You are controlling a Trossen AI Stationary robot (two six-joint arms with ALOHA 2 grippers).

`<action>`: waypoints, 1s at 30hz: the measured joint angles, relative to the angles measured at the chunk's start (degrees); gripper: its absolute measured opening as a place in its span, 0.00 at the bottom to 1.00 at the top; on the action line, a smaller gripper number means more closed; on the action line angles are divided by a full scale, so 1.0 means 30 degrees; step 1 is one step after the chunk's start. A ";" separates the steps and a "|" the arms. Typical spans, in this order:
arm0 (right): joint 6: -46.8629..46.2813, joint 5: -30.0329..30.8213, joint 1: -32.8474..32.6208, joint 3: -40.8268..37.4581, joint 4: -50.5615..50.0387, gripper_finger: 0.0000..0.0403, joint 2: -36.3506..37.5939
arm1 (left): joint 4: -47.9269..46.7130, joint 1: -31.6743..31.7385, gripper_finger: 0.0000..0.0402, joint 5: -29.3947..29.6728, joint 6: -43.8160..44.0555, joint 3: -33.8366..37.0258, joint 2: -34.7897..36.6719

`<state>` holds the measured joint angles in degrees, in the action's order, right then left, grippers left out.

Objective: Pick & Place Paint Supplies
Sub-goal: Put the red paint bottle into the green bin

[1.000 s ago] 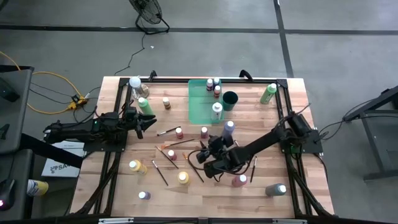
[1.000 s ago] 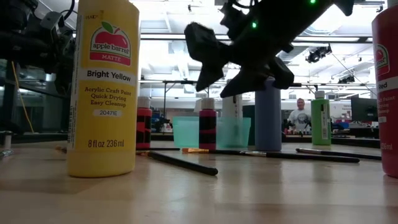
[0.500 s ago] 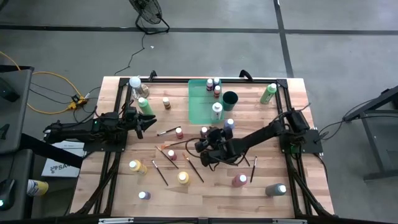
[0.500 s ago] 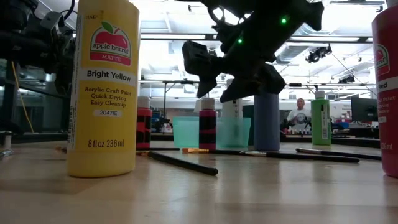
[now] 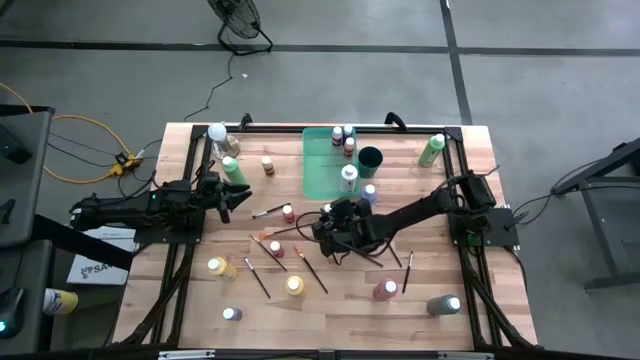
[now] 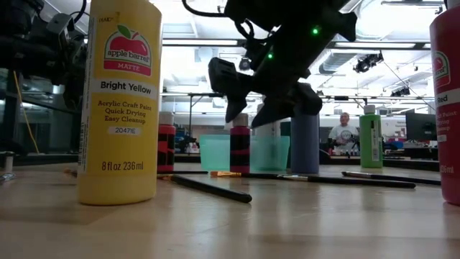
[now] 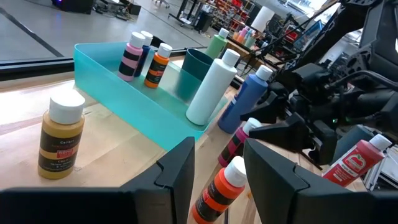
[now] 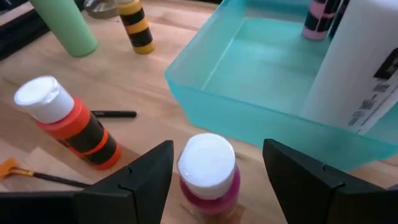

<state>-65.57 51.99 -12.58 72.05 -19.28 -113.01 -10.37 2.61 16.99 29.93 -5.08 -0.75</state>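
Only the right arm has moved — its end effector (image 5: 330,226) has travelled from near the red paint bottle (image 5: 385,290) at the front of the worktop toward the teal tray (image 5: 322,172). Its open fingers now flank the white-capped pink paint bottle (image 8: 207,175) just in front of the tray — without touching it.

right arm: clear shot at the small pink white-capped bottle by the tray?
Probably yes. The right gripper is open and the small pink white-capped bottle stands upright between its fingers, apart from the teal plastic tray.
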 joint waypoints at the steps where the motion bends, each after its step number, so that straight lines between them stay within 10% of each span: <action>1: 0.0037 -0.0204 0.0072 0.0000 0.0005 0.60 0.0000 | 0.0000 0.0000 0.34 0.0000 0.0000 0.0000 0.0000; 18: 0.0486 -0.2503 0.0853 0.0015 0.0837 0.28 0.0073 | 0.0000 0.0007 0.34 0.0000 -0.0004 0.0000 0.0000; 30: 0.0881 -0.3519 0.0509 0.0610 0.1943 0.27 0.0314 | 0.0000 -0.0001 0.34 0.0000 0.0000 0.0000 -0.0006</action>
<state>-62.93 41.43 -11.05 73.88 -13.45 -112.07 -10.37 2.61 16.99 29.93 -5.08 -0.77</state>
